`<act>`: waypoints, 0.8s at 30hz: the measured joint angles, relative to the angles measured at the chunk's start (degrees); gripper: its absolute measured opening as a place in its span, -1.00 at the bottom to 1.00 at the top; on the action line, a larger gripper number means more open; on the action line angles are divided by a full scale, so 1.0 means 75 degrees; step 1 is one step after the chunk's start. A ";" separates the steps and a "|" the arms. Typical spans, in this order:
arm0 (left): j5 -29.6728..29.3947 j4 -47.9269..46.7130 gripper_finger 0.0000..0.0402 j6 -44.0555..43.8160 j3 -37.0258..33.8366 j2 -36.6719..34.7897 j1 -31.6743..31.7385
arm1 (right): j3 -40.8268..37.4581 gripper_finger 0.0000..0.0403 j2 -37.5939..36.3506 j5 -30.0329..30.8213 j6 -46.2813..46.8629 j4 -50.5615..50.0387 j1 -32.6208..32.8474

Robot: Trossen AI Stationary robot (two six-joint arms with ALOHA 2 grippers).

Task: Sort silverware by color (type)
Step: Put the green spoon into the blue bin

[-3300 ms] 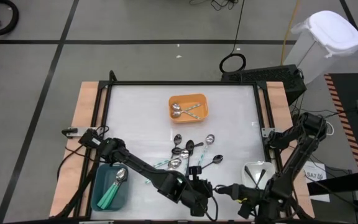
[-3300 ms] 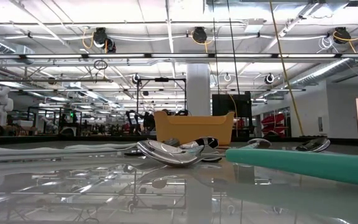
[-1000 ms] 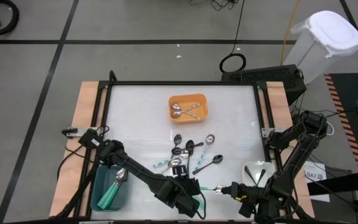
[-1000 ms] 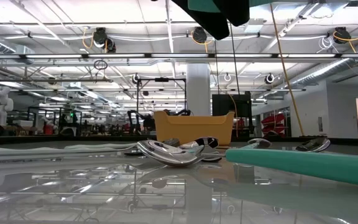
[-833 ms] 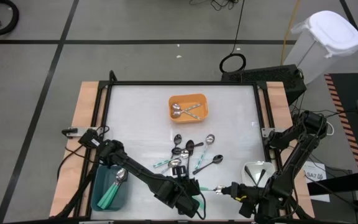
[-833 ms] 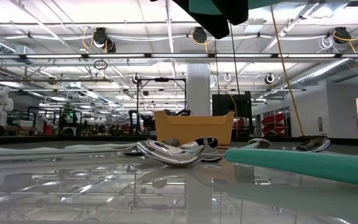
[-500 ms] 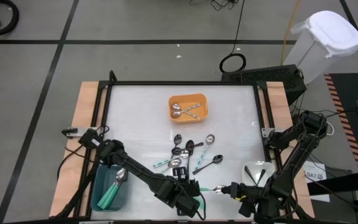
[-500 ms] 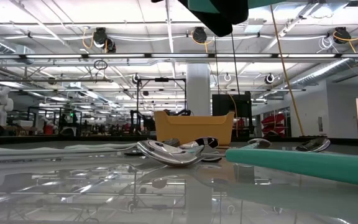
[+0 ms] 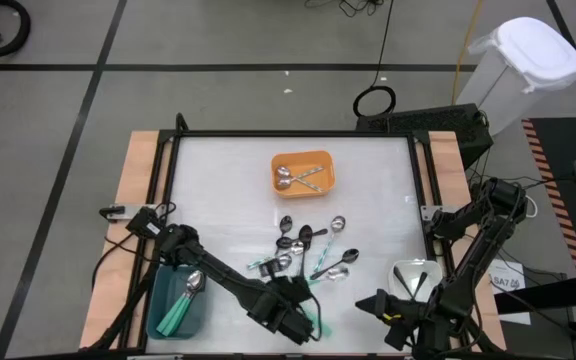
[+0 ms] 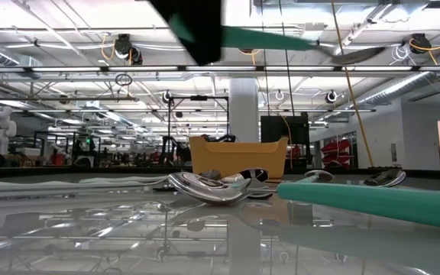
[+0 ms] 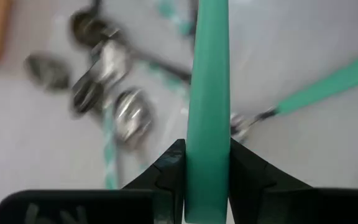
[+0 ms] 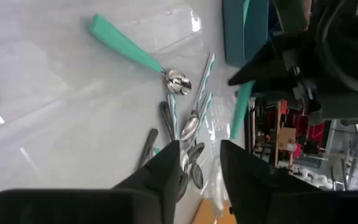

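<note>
A teal-handled spoon (image 11: pixel 207 93) is pinched by its handle between the left gripper's (image 9: pixel 306 312) fingers (image 11: pixel 166 171), lifted clear of the desk (image 9: pixel 218 190) near its front edge — in the low view the handle (image 10: pixel 270 38) crosses the top of the picture. Just beyond those fingers lies the loose heap of spoons (image 9: pixel 303 250), black, silver and teal-handled together, with another teal-handled spoon (image 12: pixel 135 53) lying apart on the desk. The right gripper (image 9: pixel 380 305) sits beside the left one, toward the right, its fingers (image 12: pixel 166 165) spread with nothing between them. Farther off, the orange tray (image 9: pixel 303 173) holds silver spoons, the teal tray (image 9: pixel 178 302) on the left holds teal-handled ones, and a white tray (image 9: pixel 415 277) sits at the right.
</note>
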 joint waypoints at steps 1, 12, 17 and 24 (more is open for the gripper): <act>-0.0026 -0.0307 -0.59 -0.0255 -0.0003 -0.0054 -0.0049 | 0.0000 -0.42 0.0000 0.0044 0.0000 0.0016 0.0009; -0.0610 -0.0884 -0.59 -0.1005 0.0001 -0.0822 -0.1056 | 0.0000 -0.29 -0.0047 0.0589 0.0032 0.0203 0.0015; -0.0725 -0.0895 -0.59 -0.0778 0.0001 -0.0861 -0.1334 | 0.0000 -0.32 -0.0071 0.0564 -0.0008 0.0239 0.0014; -0.0832 -0.0899 -0.59 0.0071 0.0001 -0.0861 -0.1164 | 0.0000 -0.38 -0.0545 -0.0234 0.0508 0.0193 0.0000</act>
